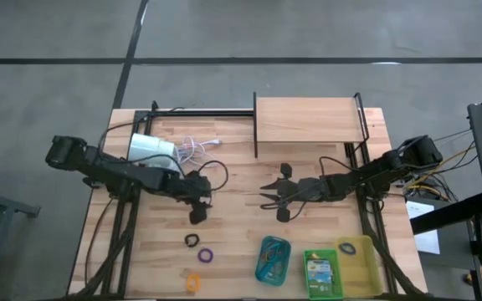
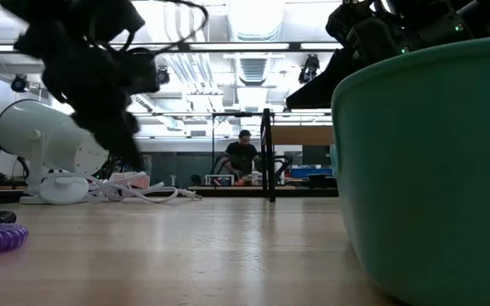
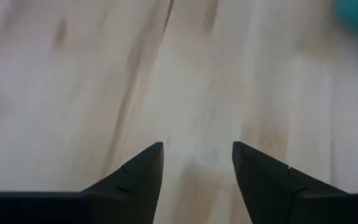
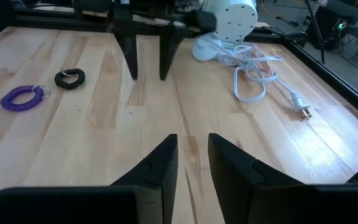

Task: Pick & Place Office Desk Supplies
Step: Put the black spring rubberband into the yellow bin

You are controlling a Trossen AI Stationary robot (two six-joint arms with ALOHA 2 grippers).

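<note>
Pale wooden planks make up the table (image 1: 233, 242), with a raised wooden shelf (image 1: 309, 119) at its far edge and a lit workshop behind it where a person (image 2: 243, 155) sits at a distant bench. Much of the low view is blocked by the wall of the teal tray (image 2: 424, 161), and there the arms are only dark, cut-off shapes. In the high view the teal tray holds some thin loops too small to sort by colour, the green tray (image 1: 322, 272) beside it holds a yellow-and-green crayon box (image 1: 320, 269), and the yellow tray (image 1: 357, 266) has one dark loop (image 1: 348, 247) at its far end. On the bare wood near the front lie a black coiled loop (image 4: 69, 78), a purple coiled loop (image 4: 22, 97) just beside it, and an orange loop (image 1: 193, 283) closest to the edge, which is cut off in the right wrist view. The left gripper (image 4: 148, 56) hangs over empty wood in the middle of the table, fingers pointing down, parted and holding nothing. The right gripper (image 4: 193, 163) faces it from nearby, its fingers a narrow gap apart and empty. Behind the left gripper lie the white lamp (image 4: 230, 20) and its white cord (image 4: 257, 78).
</note>
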